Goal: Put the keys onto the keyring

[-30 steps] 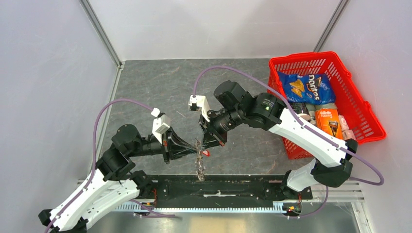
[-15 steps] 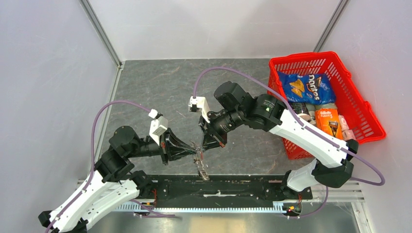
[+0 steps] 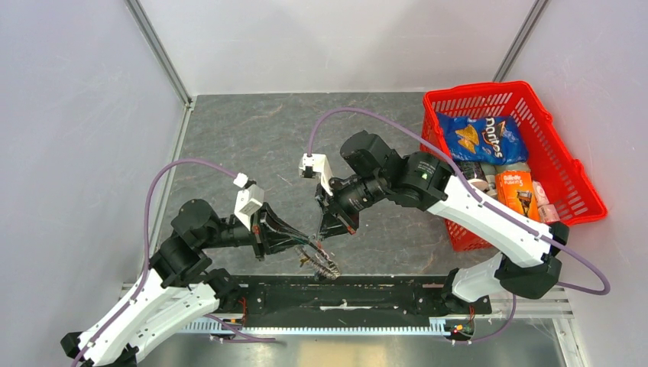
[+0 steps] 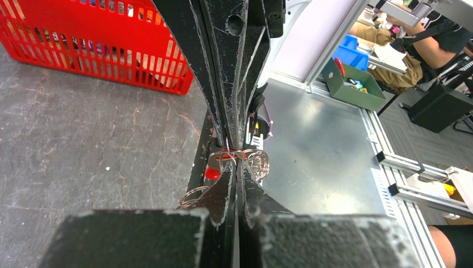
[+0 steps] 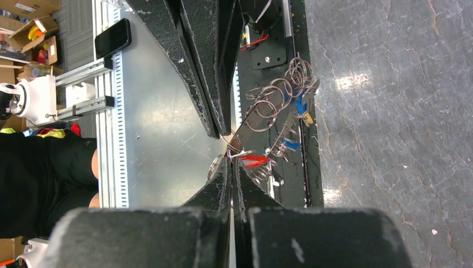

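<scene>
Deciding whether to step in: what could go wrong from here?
The left end effector and right end effector are shut tip to tip on thin wire loops of the keyring, over the black base rail. A slip could drop the bunch there. The dangling keys might snag while threading.
</scene>
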Available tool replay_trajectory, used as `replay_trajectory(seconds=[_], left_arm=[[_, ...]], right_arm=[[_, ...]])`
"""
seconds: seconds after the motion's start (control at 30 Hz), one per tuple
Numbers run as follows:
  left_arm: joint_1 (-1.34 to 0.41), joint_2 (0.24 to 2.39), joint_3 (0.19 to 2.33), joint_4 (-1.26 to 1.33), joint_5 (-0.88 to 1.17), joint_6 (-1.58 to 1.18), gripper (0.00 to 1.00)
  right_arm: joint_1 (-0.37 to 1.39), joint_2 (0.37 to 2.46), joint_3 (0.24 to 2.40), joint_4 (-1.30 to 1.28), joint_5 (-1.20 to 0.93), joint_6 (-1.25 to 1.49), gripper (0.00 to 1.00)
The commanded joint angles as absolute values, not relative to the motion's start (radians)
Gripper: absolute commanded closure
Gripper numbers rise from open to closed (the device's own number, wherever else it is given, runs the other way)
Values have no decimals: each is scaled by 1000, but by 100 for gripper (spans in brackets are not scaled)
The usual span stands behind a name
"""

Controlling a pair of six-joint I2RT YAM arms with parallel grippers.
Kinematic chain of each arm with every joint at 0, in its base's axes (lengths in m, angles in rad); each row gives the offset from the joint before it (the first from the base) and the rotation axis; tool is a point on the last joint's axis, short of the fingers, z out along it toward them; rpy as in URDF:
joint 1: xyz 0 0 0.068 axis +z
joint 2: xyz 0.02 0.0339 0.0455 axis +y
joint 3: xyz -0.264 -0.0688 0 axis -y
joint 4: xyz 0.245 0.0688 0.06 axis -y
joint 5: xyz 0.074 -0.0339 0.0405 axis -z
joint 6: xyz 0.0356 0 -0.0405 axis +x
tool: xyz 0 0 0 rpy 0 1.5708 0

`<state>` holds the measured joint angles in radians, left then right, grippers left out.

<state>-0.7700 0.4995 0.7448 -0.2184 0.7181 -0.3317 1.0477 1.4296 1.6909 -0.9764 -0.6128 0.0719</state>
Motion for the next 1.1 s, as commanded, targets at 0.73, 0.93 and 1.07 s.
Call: replay_trajectory(seconds=[0.73, 0.93, 1.07], left_arm=[[-773, 442, 737, -67, 798, -346, 98], [-774, 442, 736, -64, 799, -347, 98], [-773, 438, 735, -63, 797, -348, 98]], right_arm=[[1043, 1380, 1612, -893, -612, 104, 100], [1043, 1383, 1603, -881, -613, 111, 100], [1043, 1387, 1602, -872, -623, 114, 100]])
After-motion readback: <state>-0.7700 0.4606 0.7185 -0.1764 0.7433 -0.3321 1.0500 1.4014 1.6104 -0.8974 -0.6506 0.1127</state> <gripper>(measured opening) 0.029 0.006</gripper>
